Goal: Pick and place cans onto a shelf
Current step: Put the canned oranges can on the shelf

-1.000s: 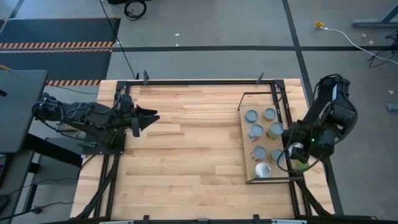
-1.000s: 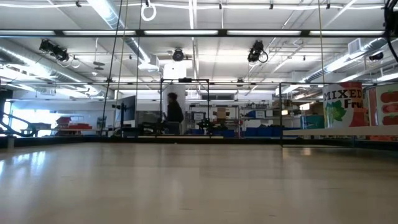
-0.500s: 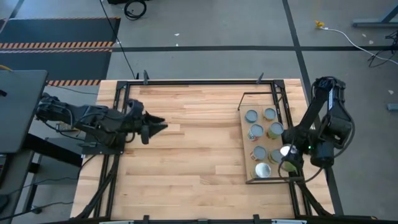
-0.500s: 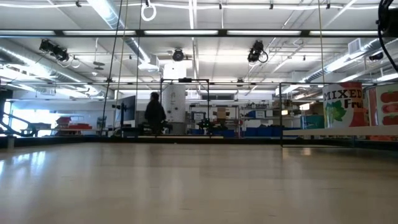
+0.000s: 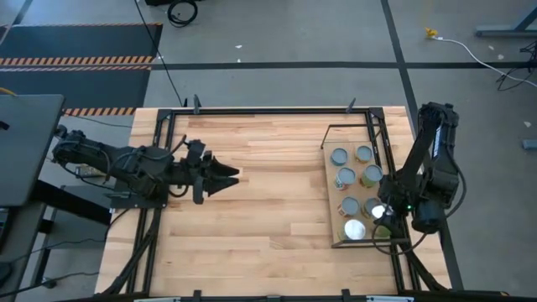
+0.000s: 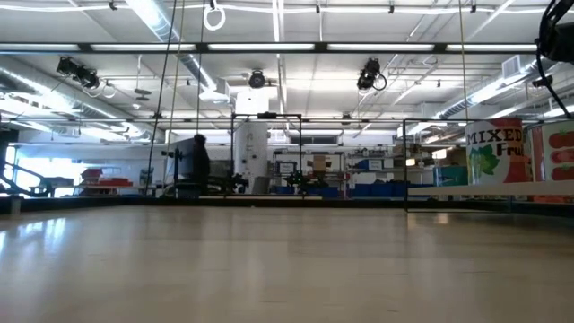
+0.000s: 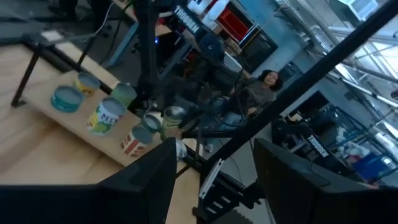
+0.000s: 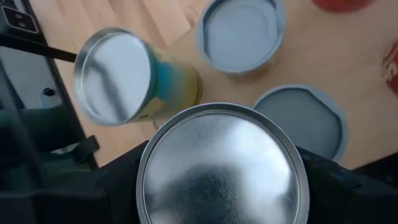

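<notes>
The shelf, a light board in a thin black frame, lies at the table's right side with several cans standing upright on it. My right gripper hangs over the shelf's near right part, shut on a silver-topped can. Next to that can stand a yellow-green labelled can and two grey-blue-topped cans. My left gripper is open over the table's left half, pointing level at the shelf, with nothing between its fingers. My right gripper pinches the can between its two fingers, which lie on opposite sides of the wall just under the top rim. The fingers come steeply from above. The can sits upright with its top toward the wrist. Its bottom is hidden, so whether it touches the shelf does not show.
A wide stretch of bare wood lies between the two arms. A black frame runs round the tabletop. In the low view a big "MIXED Fruit" can shows at the right. A person is far off in the room.
My left gripper has gone toward the table's right edge and a little nearer, staying open. My right gripper has sunk toward the shelf and shifted toward the table's left with the can between its fingers. The person in the room has walked left.
</notes>
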